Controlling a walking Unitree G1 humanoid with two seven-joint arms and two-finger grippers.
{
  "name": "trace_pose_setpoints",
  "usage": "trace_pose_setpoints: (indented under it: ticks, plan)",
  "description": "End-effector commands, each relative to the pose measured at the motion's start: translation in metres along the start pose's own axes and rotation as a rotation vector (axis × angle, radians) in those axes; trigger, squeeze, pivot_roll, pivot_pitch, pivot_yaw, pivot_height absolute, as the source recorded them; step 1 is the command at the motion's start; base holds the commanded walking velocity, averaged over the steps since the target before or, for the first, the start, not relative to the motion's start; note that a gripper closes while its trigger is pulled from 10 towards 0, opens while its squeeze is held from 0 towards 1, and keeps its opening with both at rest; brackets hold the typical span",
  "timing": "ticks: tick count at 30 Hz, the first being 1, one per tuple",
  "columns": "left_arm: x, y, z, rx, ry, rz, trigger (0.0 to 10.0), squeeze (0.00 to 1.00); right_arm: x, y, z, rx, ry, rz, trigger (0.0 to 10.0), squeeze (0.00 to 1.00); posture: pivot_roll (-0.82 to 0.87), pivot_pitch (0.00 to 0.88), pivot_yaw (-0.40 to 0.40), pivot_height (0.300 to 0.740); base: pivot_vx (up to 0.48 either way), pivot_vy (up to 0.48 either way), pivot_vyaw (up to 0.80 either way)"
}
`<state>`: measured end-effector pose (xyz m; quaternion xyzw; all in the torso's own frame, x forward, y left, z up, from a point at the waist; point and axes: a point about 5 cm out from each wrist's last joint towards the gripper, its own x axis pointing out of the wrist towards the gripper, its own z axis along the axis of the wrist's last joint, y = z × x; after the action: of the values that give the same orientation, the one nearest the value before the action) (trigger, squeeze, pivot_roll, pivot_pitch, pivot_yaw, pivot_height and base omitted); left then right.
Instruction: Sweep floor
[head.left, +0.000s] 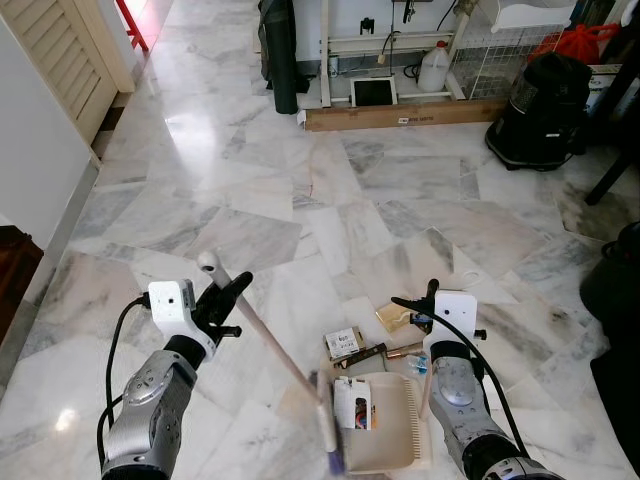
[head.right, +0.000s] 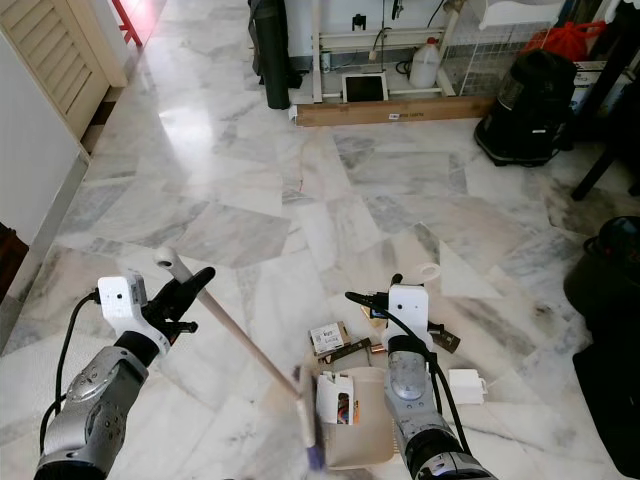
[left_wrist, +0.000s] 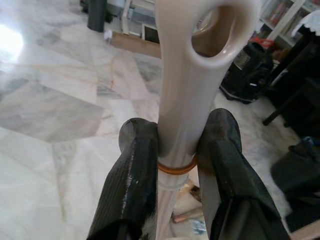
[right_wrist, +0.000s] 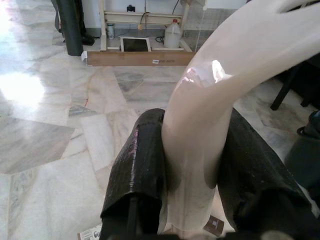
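No lettering anywhere is sharp enough to read.

A small carton (head.left: 352, 404) lies in the dustpan (head.left: 392, 440), scraps (head.left: 342, 343), perhaps wrappers, just behind.

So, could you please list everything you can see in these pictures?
Broom: one, cream handle, slanting down to the dustpan.
Dustpan: one, beige, on the floor, a white packet in it.
Litter: several scraps, ahead of the dustpan.
Cardboard box: one, long, brown, far side.
Vacuum cleaner: one, black, far right.
Jug: one, white, behind the box.
Left end effector: shut on the broom handle.
Right end effector: shut on the dustpan handle.
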<state>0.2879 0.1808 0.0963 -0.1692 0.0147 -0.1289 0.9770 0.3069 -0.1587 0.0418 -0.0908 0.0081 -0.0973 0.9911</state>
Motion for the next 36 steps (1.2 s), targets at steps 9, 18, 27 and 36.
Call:
trace_pose_setpoints:
  ticks: [9, 18, 27, 36]
  plan:
    - [0.0, 0.001, 0.02, -0.073, -0.037, -0.056, 10.0, 0.0, -0.007, 0.006, -0.01, 0.007, 0.064, 0.023, 10.0, 0.0, 0.18, 0.129, 0.065, 0.74, 0.0, 0.0, 0.0]
    - [0.008, -0.007, 0.033, -0.144, -0.079, -0.087, 10.0, 0.0, -0.002, 0.007, -0.006, 0.029, 0.067, 0.017, 10.0, 0.0, 0.19, 0.092, 0.062, 0.74, 0.0, 0.0, 0.0]
    - [0.012, -0.004, 0.058, -0.035, -0.226, 0.037, 10.0, 0.0, 0.005, 0.007, 0.003, 0.055, 0.037, 0.014, 10.0, 0.0, 0.18, 0.051, 0.058, 0.74, 0.0, 0.0, 0.0]
    - [0.002, 0.018, 0.094, 0.138, -0.378, 0.249, 10.0, 0.0, 0.007, 0.001, 0.012, 0.099, -0.033, -0.019, 10.0, 0.0, 0.17, 0.051, 0.046, 0.74, 0.0, 0.0, 0.0]
